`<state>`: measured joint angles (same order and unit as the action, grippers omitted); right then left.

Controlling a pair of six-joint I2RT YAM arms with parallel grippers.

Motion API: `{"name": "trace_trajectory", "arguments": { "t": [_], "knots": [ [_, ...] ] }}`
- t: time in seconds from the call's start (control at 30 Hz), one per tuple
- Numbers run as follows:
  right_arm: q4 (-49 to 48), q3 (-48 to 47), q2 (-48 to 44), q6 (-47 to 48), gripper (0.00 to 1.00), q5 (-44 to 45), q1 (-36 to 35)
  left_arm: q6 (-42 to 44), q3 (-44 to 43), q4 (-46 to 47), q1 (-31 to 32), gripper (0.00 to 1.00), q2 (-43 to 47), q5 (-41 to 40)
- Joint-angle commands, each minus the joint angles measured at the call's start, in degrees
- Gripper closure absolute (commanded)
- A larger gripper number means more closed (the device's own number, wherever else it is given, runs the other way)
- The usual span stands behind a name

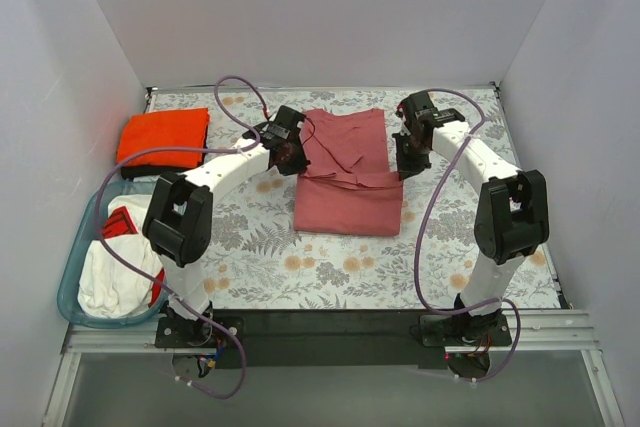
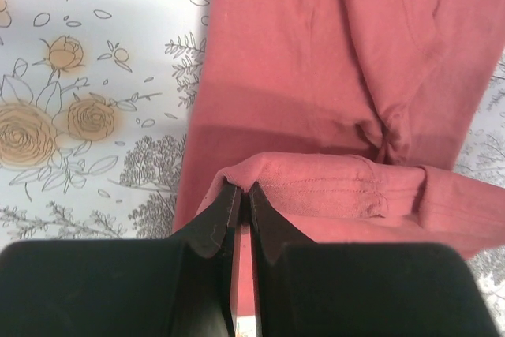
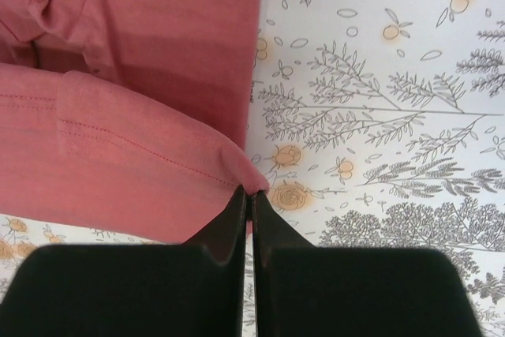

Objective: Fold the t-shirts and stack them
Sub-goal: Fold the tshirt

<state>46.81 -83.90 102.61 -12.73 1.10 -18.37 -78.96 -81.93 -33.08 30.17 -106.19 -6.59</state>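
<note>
The large dusty rose-red t-shirt (image 1: 345, 202) lies mid-table on the floral cloth (image 1: 260, 237), partly folded and lightly creased, with a stitched hem edge raised across it. A folded bright orange t-shirt (image 1: 163, 135) rests on a black t-shirt (image 1: 135, 173) at the far left. The left gripper (image 2: 241, 195) and right gripper (image 3: 251, 195) are each pinched tight on that hem, one at each side.

Plain dusty rose-red on the large t-shirt (image 1: 345, 172), with hem stitching in the same tone. Bright orange on the folded t-shirt (image 1: 163, 135), above a black t-shirt (image 1: 133, 172). White table (image 1: 270, 247) printed with grey foliage and tan-orange roses. Black on the left claw (image 2: 243, 193) and right claw (image 3: 251, 196). White and red cloth (image 1: 115, 272) in a translucent blue bin (image 1: 100, 321).
</note>
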Motion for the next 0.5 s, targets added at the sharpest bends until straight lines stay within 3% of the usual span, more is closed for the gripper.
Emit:
{"name": "trace_trajectory", "arguments": {
  "t": [0.0,0.3,0.4,0.47],
  "knots": [
    [-3.4,-2.9,1.6,1.6,0.99,-0.7,0.9,1.5,-1.6,2.2,-0.6,1.00,-2.4,-2.0],
    [-7.8,-2.1,5.1,2.2,0.99,-3.5,1.1,0.6,1.4,4.4,-1.0,0.99,-3.8,-6.7],
    [-9.0,-2.1,6.1,2.2,0.99,-4.4,1.1,1.1,1.2,4.9,-1.1,0.93,-5.1,-6.6],
    [-9.2,-2.4,6.6,1.8,0.89,-5.1,1.1,1.4,1.3,5.4,-1.0,0.84,-5.2,-6.3]
  ]
}}
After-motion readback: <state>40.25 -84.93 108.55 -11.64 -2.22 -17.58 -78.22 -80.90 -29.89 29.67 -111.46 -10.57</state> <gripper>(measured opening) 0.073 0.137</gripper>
